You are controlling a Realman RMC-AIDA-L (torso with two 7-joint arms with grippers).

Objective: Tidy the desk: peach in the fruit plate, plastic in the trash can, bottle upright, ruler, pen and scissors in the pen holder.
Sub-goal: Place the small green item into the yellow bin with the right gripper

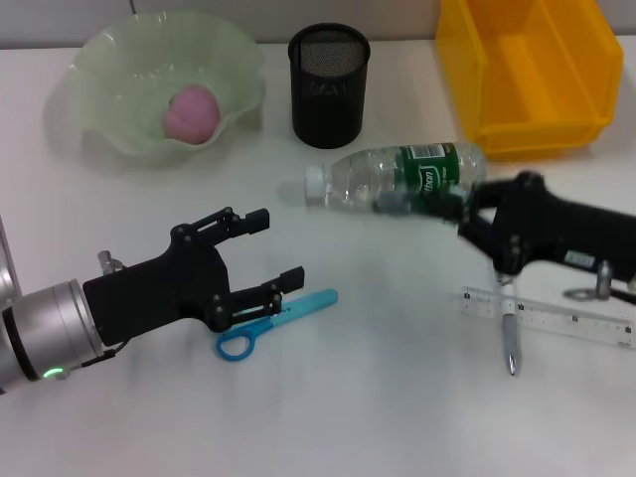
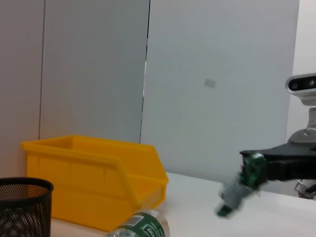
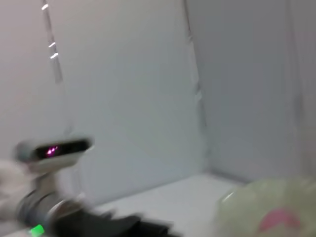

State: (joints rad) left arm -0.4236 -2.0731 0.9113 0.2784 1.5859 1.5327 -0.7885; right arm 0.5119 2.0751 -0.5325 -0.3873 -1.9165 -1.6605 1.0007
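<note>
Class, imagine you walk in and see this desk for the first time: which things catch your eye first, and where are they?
The yellow bin at the far right stands out most, with the clear bottle lying on its side just before it. A pink peach sits in the pale green fruit plate at the far left. Nearer, the left gripper hangs open-jawed over the blue scissors.

Left arm (image 1: 50,333): silver cuff, green LED; black left hand (image 1: 268,258). Right hand (image 1: 452,209) black, silver bolts.

Left gripper (image 1: 266,260) hovers low over the worktop (image 1: 397,397), fingers spread wide; right gripper (image 1: 452,206) reaches in from the right, its arm angled inward
</note>
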